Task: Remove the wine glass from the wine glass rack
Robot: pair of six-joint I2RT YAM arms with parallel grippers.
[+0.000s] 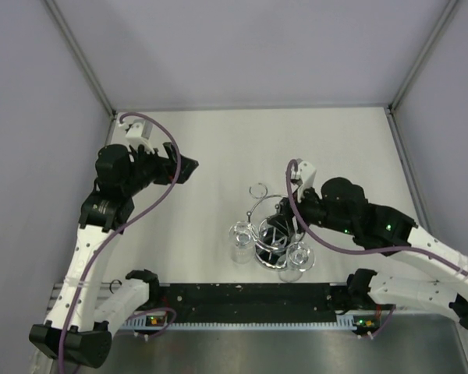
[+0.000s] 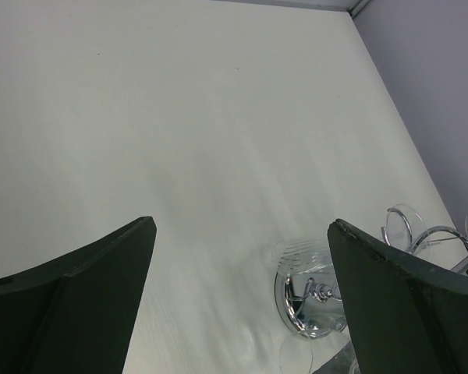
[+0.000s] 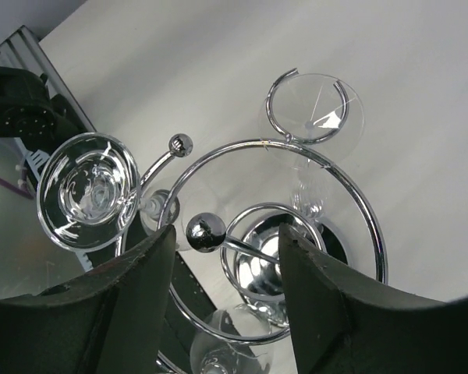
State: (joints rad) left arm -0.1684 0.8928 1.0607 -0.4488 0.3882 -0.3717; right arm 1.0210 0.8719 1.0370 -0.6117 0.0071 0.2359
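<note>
wine glass [image 3: 88, 187] hangs upside down from the wine glass rack [image 1: 271, 230], its foot caught in a small ring at an arm end on the rack's near side. its long axis runs straight up and down, with the bowl lowest. the rack stands on the surface [image 1: 218, 140] close to the near edge, directly under the right arm's wrist.

the right gripper [image 3: 226, 234] looks down on the rack from above. its jaws are partly open and hold nothing, and the ball topping the central post [image 3: 205, 231] shows between them. the glass lies off to the side, outside the finger [image 3: 140, 296] on that side rather than between the jaws.

a second wine glass [image 3: 316, 109] hangs ahead of the fingertips, beyond the large hoop [image 3: 366, 210], in a ring with a gap on its far side. a third wine glass [image 3: 230, 351] shows low between the fingers, cut off by the frame's edge.

the left gripper [image 1: 189, 167] has its jaws wide and empty, well apart from the rack toward the far left.

the right arm is plainly the nearer one. the coming move likely turns on shifting its jaws sideways off the post to one upright stem, then gripping below the ring. which glass is meant cannot be told.
</note>
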